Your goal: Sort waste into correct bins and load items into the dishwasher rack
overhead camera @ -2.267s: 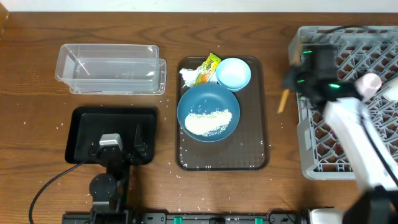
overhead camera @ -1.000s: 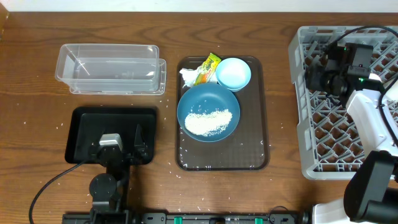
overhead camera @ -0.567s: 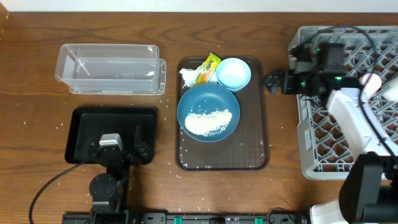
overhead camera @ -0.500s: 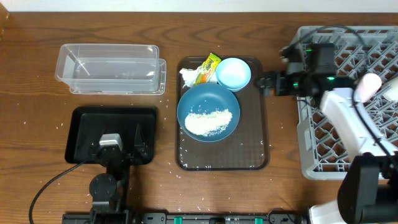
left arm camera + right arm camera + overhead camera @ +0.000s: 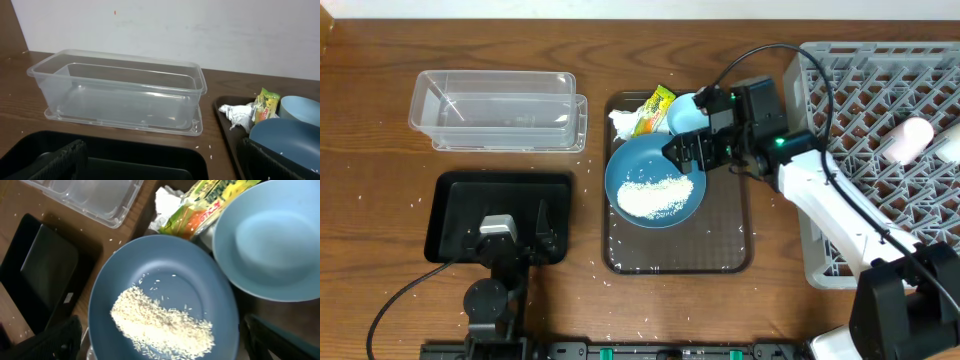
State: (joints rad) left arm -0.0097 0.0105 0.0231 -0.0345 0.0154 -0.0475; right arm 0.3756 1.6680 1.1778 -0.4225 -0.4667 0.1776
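On the brown tray (image 5: pixel 725 225) lies the dark-blue dish (image 5: pixel 632 165) with a heap of white rice (image 5: pixel 655 197) in it. Behind it stand the light-blue bowl (image 5: pixel 685 112), a crumpled tissue (image 5: pixel 623 122) and a yellow-green wrapper (image 5: pixel 657 105). My right gripper (image 5: pixel 690 130) hovers open above the dish's far right edge and the bowl; the right wrist view has the rice (image 5: pixel 160 322) between its fingers (image 5: pixel 50 340), with nothing held. My left gripper (image 5: pixel 510 238) rests open over the black tray (image 5: pixel 455 190). The clear tub (image 5: pixel 498 110) is empty.
The grey rack (image 5: pixel 880 190) fills the right side, with a pink cup (image 5: pixel 912 135) and a white cup (image 5: pixel 950 145) in it. Stray rice grains dot the table around the trays. The right arm's cable (image 5: pixel 790 60) arches over the rack's left edge.
The right arm has swung left out of the rack to above the dish and bowl, and its jaws have opened wide. The left arm has not moved.
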